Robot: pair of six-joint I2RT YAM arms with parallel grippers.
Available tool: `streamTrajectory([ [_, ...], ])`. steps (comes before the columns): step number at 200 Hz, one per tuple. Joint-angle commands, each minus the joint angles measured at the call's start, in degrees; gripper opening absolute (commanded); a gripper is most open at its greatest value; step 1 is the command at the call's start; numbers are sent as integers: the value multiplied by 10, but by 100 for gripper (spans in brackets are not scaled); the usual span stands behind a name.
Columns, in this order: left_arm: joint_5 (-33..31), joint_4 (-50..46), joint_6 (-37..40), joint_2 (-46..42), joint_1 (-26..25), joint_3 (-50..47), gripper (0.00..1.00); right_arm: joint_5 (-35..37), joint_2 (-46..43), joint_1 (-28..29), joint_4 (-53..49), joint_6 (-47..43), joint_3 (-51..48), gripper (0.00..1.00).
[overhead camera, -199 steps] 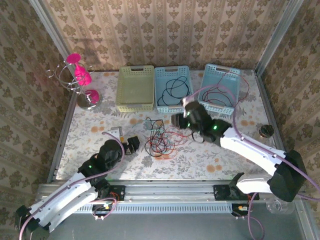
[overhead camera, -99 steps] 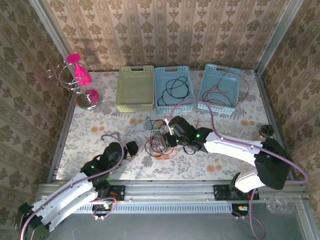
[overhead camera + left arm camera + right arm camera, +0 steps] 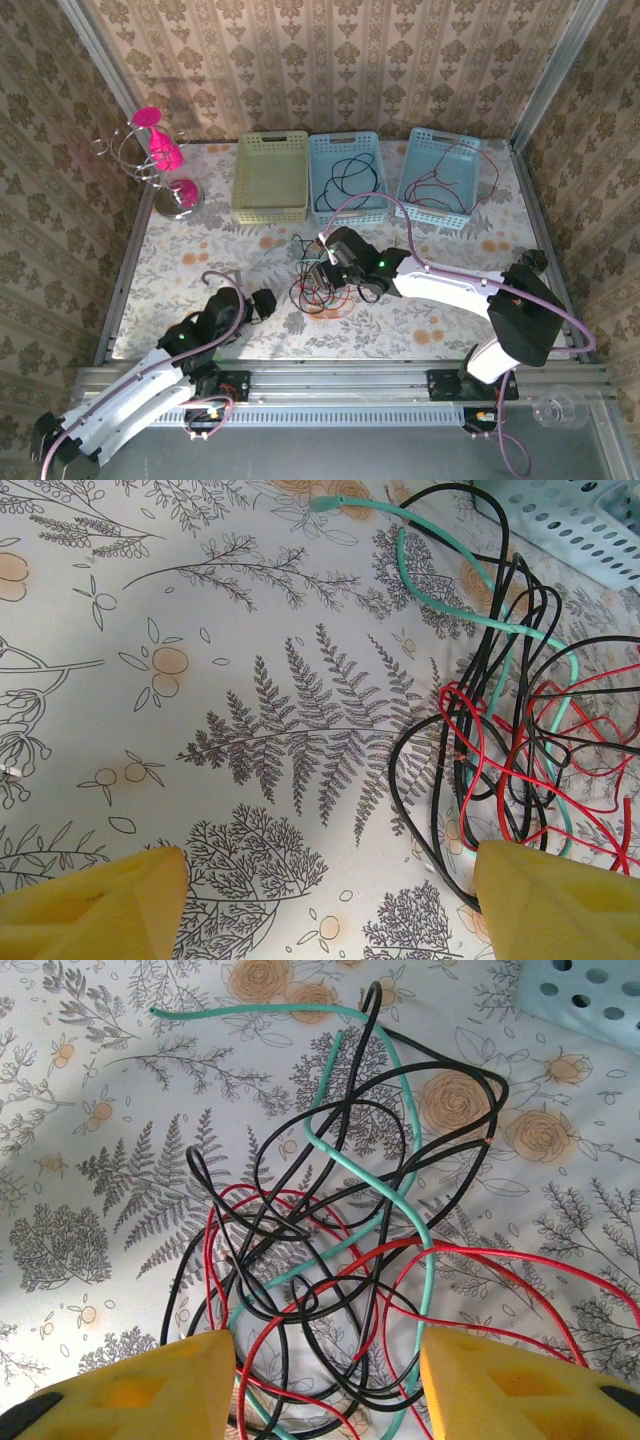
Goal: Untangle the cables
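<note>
Arms, 2, white shells with black joints and lilac cabling.

Left arm: laid low from lower left of top view toward centre. Left gripper (image 3: 262, 303) just left of the tangle and apart from it. Fingers (image 3: 90, 905) yellow, wedge-shaped, matte, spread wide at both lower corners of left wrist view. Bare cloth between them, nothing held. Nearest black loop just beside the finger at lower right of that frame.

Right arm: reaching from lower right of top view across to centre, forearm low, wrist bent down over the tangle. Right gripper (image 3: 322, 272) above its upper part. Fingers (image 3: 520, 1390) likewise yellow, parted, straddling red and black strands at bottom of right wrist view. Contact with the strands impossible to tell; nothing clamped.

Cables (image 3: 340, 1220): thin, flexible, smooth-coated wires, red, black and 1 teal-green. Looped in 1 loose knot, flat on the floral tablecloth (image 3: 200, 250), centre of top view. Teal end trailing toward upper left of right wrist view.

Baskets, 3, perforated plastic, rectangular, in a row at upper centre of top view:
- yellow-green basket (image 3: 272, 175)
- middle blue basket (image 3: 318, 170), black wire (image 3: 345, 180) inside
- right blue basket (image 3: 445, 135), red wire (image 3: 432, 188) inside

Stand (image 3: 160, 165): metal wire spiral with pink discs, upper left of top view.
</note>
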Motion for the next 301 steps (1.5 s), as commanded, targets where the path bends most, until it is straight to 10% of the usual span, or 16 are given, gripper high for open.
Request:
streamTrajectory([
  [1, 0, 1, 0, 2, 1, 19, 77, 22, -10, -9, -12, -18, 5, 54],
  [87, 8, -27, 2, 23, 1, 46, 77, -69, 146, -9, -43, -90, 136, 53],
  [126, 4, -41, 0, -3, 2, 45, 77, -43, 124, -7, -46, -80, 157, 0],
  [212, -6, 31, 42, -42, 1, 54, 77, 46, -109, 26, -94, -138, 301, 0],
  [301, 43, 147, 114, 33, 1, 115, 84, 49, -113, 41, -94, -168, 484, 0],
])
